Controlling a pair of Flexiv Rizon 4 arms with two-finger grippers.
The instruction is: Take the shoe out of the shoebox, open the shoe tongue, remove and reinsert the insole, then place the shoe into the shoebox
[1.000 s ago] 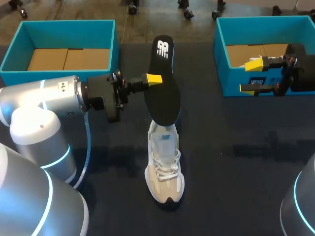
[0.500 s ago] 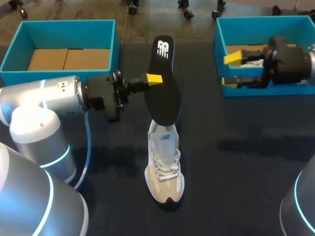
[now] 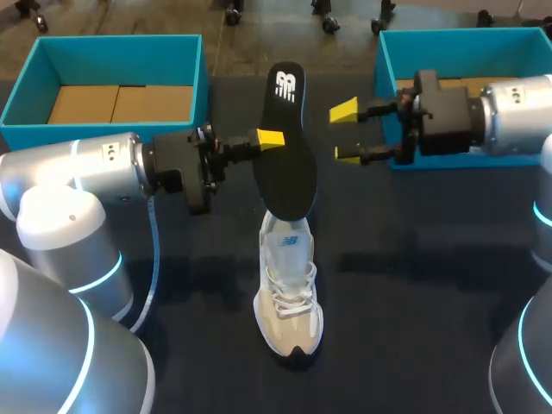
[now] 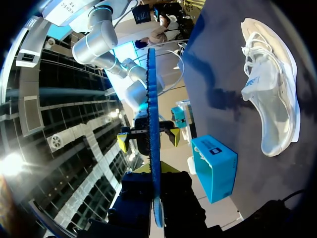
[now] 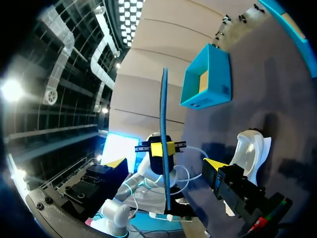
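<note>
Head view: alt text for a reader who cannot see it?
The left gripper holds a black insole flat over a white shoe on the table. The open right gripper hangs beside it, with a blue shoebox at each far corner.

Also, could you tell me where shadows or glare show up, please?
Head view: soft shadows lie on the table either side of the shoe. Left wrist view: dark shadow patches beside the shoe. Both wrist views: a bright glare spot.

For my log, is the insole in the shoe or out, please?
Out: the left gripper holds the whole insole flat, outside the shoe.
</note>
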